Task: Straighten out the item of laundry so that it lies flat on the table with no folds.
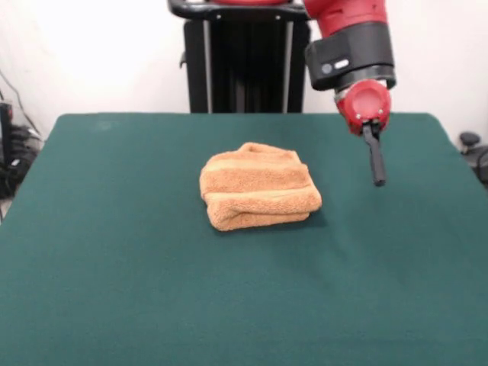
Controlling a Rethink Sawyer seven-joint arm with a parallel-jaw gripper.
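The orange-tan terry towel [258, 187] lies folded into a thick bundle near the middle of the dark green table [114, 252]. Its rolled fold faces the near edge, and flat woven bands run across its top. My gripper [377, 171] hangs from the red and black arm to the right of the towel, above the table. It is apart from the cloth and holds nothing. It shows as one narrow black bar.
The black pedestal [244, 65] stands at the table's far edge, behind the towel. Dark cables and gear lie off the table at the left edge [11, 152], and a dark object lies off the right edge [473, 149].
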